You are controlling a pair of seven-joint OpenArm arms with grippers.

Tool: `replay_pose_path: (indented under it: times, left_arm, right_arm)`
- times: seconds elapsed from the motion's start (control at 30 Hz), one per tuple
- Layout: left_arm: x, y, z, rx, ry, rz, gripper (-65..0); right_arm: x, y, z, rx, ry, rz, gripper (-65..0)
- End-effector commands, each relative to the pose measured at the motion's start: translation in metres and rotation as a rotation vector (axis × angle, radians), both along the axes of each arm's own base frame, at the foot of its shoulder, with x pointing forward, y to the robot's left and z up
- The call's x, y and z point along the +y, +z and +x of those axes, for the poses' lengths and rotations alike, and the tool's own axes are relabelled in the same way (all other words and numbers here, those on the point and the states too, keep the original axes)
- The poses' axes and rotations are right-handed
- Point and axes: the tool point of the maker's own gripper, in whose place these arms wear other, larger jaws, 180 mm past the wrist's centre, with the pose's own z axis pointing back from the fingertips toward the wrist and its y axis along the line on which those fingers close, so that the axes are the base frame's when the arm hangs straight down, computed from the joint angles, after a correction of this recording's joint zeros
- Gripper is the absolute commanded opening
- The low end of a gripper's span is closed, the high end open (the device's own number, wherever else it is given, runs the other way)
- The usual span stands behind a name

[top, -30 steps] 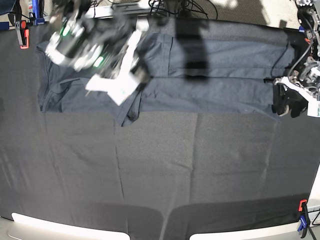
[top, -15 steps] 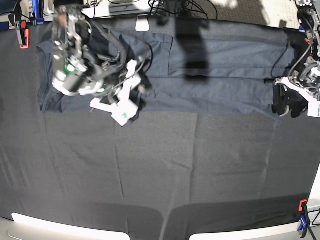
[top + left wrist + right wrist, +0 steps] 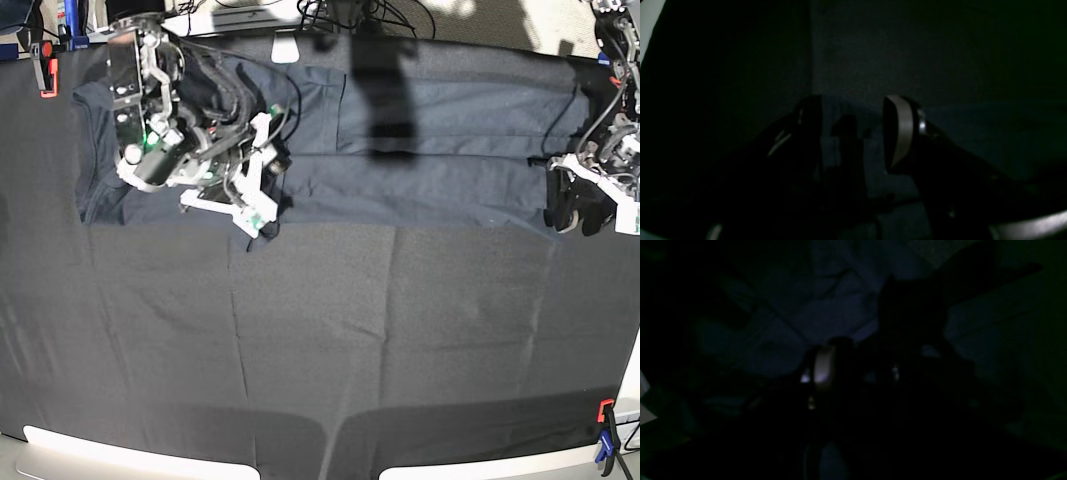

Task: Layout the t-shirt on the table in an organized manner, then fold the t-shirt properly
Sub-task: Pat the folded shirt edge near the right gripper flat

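Note:
The dark navy-grey t-shirt (image 3: 450, 120) lies along the far side of the black-clothed table (image 3: 400, 330), folded lengthwise into a long band. My right gripper (image 3: 258, 205) is well above the shirt's near edge at its left part. In the very dark right wrist view, its fingers (image 3: 821, 368) stand apart over wrinkled shirt cloth (image 3: 826, 313). My left gripper (image 3: 572, 212) hovers over the shirt's right end. In the left wrist view it (image 3: 853, 133) is open, with the shirt's edge (image 3: 973, 133) under and between the fingers.
A red clamp (image 3: 47, 72) sits at the table's far left edge and a red and blue clamp (image 3: 605, 430) at the near right corner. Cables (image 3: 340, 12) lie behind the table. White panels (image 3: 120, 455) line the front edge.
My right arm has come down a little, still well above the shirt's near edge at its left part. The left arm has not moved.

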Motion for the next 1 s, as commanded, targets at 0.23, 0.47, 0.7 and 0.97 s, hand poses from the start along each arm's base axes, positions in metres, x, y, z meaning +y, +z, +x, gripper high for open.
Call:
replay_pose_path:
  times: [0.23,0.47,0.7,0.97]
  left_arm:
    - [0.003,0.017,0.006,-0.057,-0.002,0.007,-37.3]
    - [0.008,0.016,0.007,-0.054,0.030,0.005,-37.3]
    - [0.010,0.016,0.007,-0.053,0.042,0.003,-37.3]
    - [0.010,0.016,0.007,-0.052,0.042,0.004,-37.3]
  right_arm:
    - [-0.012,0.013,0.014,-0.066,0.018,-0.047,-65.0]
    - [-0.009,0.056,0.008,-0.206,0.066,-0.061,-65.0]
    - [0.007,0.070,-0.037,-0.216,0.110,-0.022,-65.0]
    - [0.006,0.063,-0.032,-0.240,0.095,-0.009,-52.7]
